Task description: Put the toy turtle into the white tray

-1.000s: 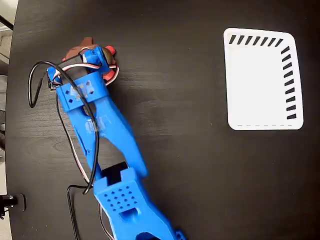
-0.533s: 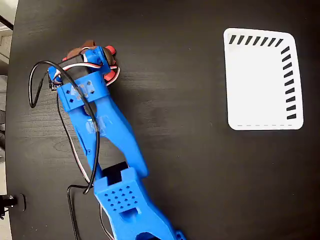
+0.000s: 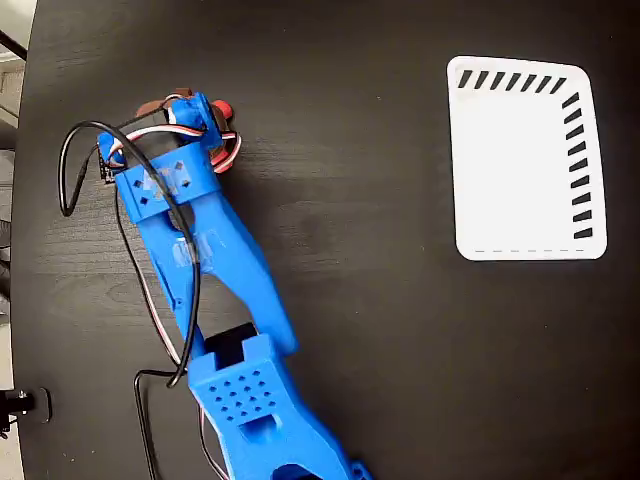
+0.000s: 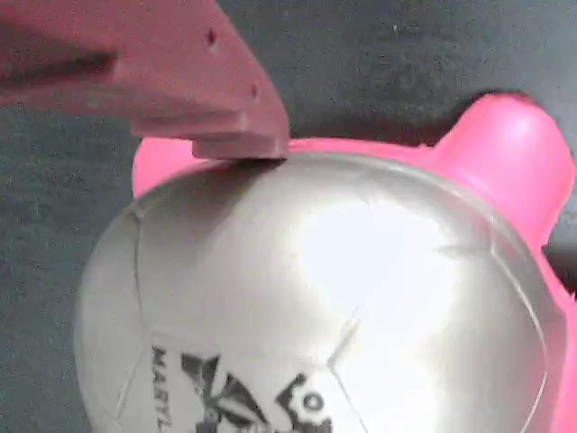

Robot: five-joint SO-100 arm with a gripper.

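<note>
Change: compared with a second ago, the blue arm (image 3: 215, 270) has pulled slightly down and right in the fixed view, and less of the brownish finger shows above the wrist; the red parts of the toy turtle (image 3: 222, 148) have shifted with it.
Meaning for the task: judged from that small shared shift, the grasp looks to be closing or just closed, and the carry has not yet begun.
End effector: the end effector (image 4: 270, 180) sits right over the turtle; in the wrist view one pinkish finger (image 4: 162, 81) rests its tip on the upper edge of the shell. The other finger is out of sight, so I cannot tell how wide it stands or whether it really grips.
Toy turtle: at the far left of the desk (image 3: 380, 350), mostly hidden under the wrist in the fixed view. The wrist view shows its shiny pale shell with a dark printed mark, and a pink limb sticking out at the upper right.
White tray: the white tray (image 3: 520, 230) lies at the far right, well apart from the turtle, with nothing in it.
Around: black cables (image 3: 75, 170) loop beside the arm on the left.
In the way: bare desk lies between turtle and tray; no obstacle shows.
</note>
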